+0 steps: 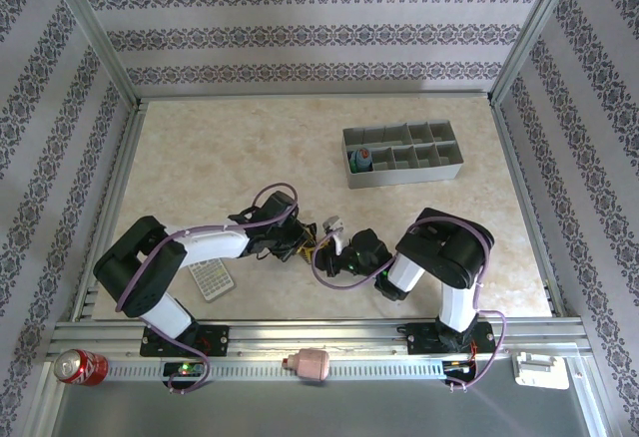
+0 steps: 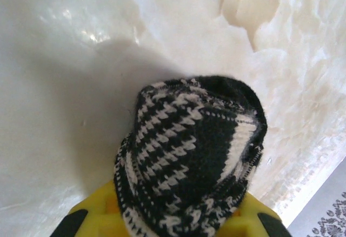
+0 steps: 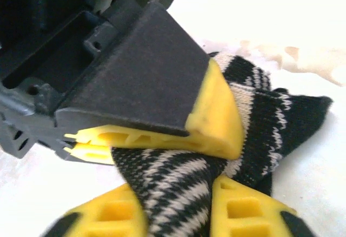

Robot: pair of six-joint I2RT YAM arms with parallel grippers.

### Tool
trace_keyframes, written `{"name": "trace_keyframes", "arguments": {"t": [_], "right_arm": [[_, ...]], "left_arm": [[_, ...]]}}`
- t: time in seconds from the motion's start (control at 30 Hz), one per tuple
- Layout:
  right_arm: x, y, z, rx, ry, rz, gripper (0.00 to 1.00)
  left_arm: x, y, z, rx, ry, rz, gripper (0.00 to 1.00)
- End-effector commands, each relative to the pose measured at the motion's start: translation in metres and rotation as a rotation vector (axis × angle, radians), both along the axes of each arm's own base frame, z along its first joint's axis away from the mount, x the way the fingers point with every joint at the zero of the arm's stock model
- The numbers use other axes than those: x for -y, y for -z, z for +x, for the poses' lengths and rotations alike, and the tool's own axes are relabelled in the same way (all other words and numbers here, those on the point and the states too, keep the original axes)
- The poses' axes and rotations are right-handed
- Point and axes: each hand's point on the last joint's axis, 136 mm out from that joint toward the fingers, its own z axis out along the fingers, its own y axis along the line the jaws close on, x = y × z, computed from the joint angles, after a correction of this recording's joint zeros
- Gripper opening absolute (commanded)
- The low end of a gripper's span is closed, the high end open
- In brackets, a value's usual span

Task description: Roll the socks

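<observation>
The black-and-white striped sock is bunched up between both grippers just above the table, near its middle. My left gripper is shut on it, its yellow fingers pinching the fabric from above in the right wrist view. My right gripper stands open, and the sock lies in the gap between its fingers. The two grippers meet tip to tip: left gripper, right gripper. A blue-green item, which looks like a small bottle or container, sits in a tray compartment.
A grey divided tray stands at the back right. A grey calculator lies by the left arm. On the front rail rest a red can, a pink object and a white part.
</observation>
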Motion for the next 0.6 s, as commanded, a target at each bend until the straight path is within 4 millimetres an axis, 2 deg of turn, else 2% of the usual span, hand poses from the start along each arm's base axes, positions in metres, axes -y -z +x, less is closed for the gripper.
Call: {"name": "trace_keyframes", "arguments": {"t": [0.0, 0.07, 0.17, 0.27, 0.33, 0.43, 0.47, 0.57], "right_arm": [[0.043, 0.073, -0.050, -0.272, -0.032, -0.272, 0.45], [0.044, 0.058, -0.045, -0.225, -0.012, -0.247, 0.53], [0.041, 0.031, -0.043, -0.102, -0.021, -0.236, 0.60], [0.038, 0.017, -0.051, 0.115, -0.059, -0.385, 0.66], [0.034, 0.010, -0.050, 0.194, -0.077, -0.452, 0.66], [0.034, 0.002, -0.041, 0.279, -0.061, -0.539, 0.66], [0.027, -0.010, -0.032, 0.308, -0.035, -0.530, 0.67], [0.026, -0.019, -0.018, 0.326, 0.037, -0.525, 0.70]], "left_arm": [[-0.035, 0.032, -0.042, -0.187, 0.036, 0.182, 0.00], [-0.046, 0.028, -0.047, -0.230, 0.038, 0.233, 0.00], [-0.050, 0.024, -0.048, -0.289, 0.065, 0.285, 0.00], [-0.048, 0.025, -0.046, -0.338, 0.097, 0.333, 0.00], [-0.047, 0.028, -0.044, -0.362, 0.111, 0.361, 0.00], [-0.046, 0.031, -0.042, -0.381, 0.125, 0.382, 0.00], [-0.044, 0.031, -0.040, -0.378, 0.128, 0.383, 0.00], [-0.042, 0.033, -0.038, -0.378, 0.130, 0.380, 0.00]]}}
